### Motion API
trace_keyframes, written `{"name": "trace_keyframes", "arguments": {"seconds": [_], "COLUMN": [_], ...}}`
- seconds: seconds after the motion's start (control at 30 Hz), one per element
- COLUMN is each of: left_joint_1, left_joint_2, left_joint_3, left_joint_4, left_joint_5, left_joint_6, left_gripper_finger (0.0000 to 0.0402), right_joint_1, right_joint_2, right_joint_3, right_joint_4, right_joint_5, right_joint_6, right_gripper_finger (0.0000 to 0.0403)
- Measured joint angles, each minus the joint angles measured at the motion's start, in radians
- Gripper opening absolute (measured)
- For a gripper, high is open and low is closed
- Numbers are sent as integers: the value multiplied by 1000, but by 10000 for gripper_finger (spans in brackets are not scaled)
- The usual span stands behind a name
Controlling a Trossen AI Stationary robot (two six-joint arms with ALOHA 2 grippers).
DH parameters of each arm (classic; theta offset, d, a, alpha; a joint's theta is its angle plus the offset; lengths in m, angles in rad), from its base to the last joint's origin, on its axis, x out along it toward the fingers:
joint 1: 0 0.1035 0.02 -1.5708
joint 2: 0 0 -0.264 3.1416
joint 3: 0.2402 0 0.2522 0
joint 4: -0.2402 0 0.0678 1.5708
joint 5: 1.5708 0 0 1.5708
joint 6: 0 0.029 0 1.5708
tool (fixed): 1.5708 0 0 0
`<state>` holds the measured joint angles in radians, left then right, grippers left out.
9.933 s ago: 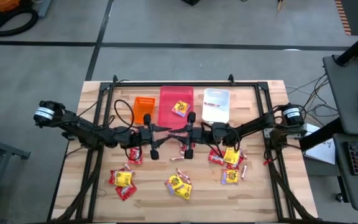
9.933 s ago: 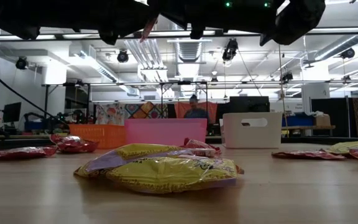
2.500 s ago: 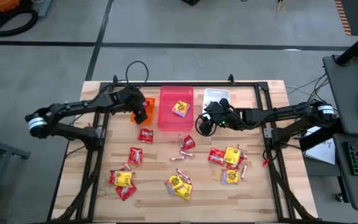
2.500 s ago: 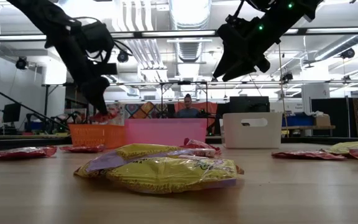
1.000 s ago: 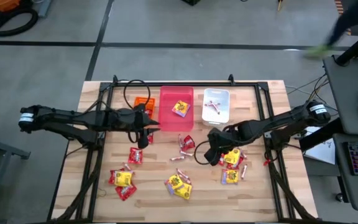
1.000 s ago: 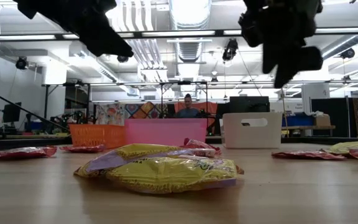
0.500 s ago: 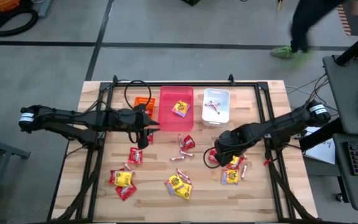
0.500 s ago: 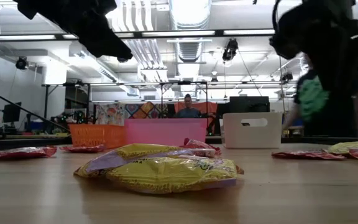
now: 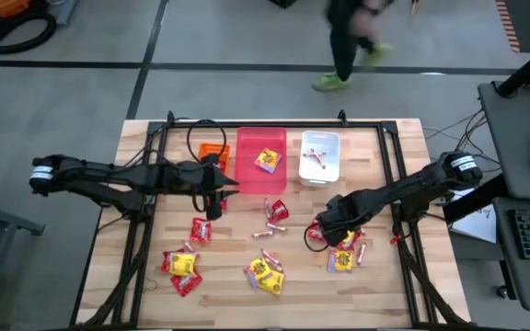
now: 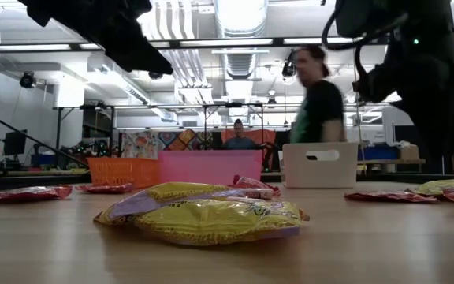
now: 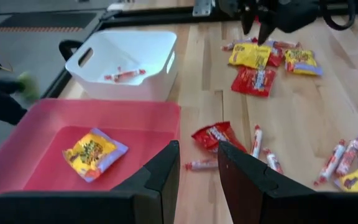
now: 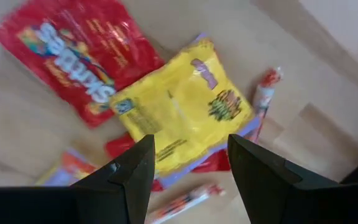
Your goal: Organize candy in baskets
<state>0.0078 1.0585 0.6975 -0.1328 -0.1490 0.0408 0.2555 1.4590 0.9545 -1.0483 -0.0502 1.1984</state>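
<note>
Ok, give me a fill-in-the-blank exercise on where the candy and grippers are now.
1. The pink basket holds one ____ packet.
2. The stick candies already sorted lie in the ____ basket.
3. The right gripper hangs open right over a ____ packet.
4. The left gripper is nearest the ____ basket.

Missing words: yellow; white; yellow; pink

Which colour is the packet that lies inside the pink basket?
Yellow with purple edges, the packet in the pink basket; the left wrist view shows it best.
</note>
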Motion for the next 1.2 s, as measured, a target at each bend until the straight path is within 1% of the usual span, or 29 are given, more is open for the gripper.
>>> {"name": "trace_keyframes", "arguments": {"seconds": [0.17, 0.3, 0.4, 0.6, 0.7, 0.77, 0.83, 1.0, 1.1, 1.2], "left_joint_1": [0, 0, 0, 0, 0, 0, 0, 0, 0, 0], "left_joint_2": [27, 35, 35, 35, 35, 35, 35, 41, 62, 96], "left_joint_3": [0, 0, 0, 0, 0, 0, 0, 0, 0, 0], "left_joint_4": [1, 7, 11, 15, 14, 13, 13, 16, 35, 76], "left_joint_5": [0, 0, 0, 0, 0, 0, 0, 0, 2, 44], "left_joint_6": [2, 3, 3, 2, 2, 2, -3, -8, -4, -3], "left_gripper_finger": [93, 93, 93, 93, 93, 93, 93, 93, 93, 93], "right_joint_1": [6, 11, 11, 11, 13, 14, 15, 13, 13, 13], "right_joint_2": [43, 70, 88, 149, 188, 212, 232, 253, 222, 168], "right_joint_3": [-22, -22, -22, -27, -25, -26, -27, -27, -27, -32], "right_joint_4": [34, 72, 95, 115, 121, 137, 165, 186, 186, 186], "right_joint_5": [1, 0, 17, 32, 65, 71, 92, 123, 127, 141], "right_joint_6": [-215, -335, -369, -386, -402, -424, -441, -501, -508, -503], "right_gripper_finger": [194, 194, 194, 194, 188, 171, 141, 29, 16, 10]}}
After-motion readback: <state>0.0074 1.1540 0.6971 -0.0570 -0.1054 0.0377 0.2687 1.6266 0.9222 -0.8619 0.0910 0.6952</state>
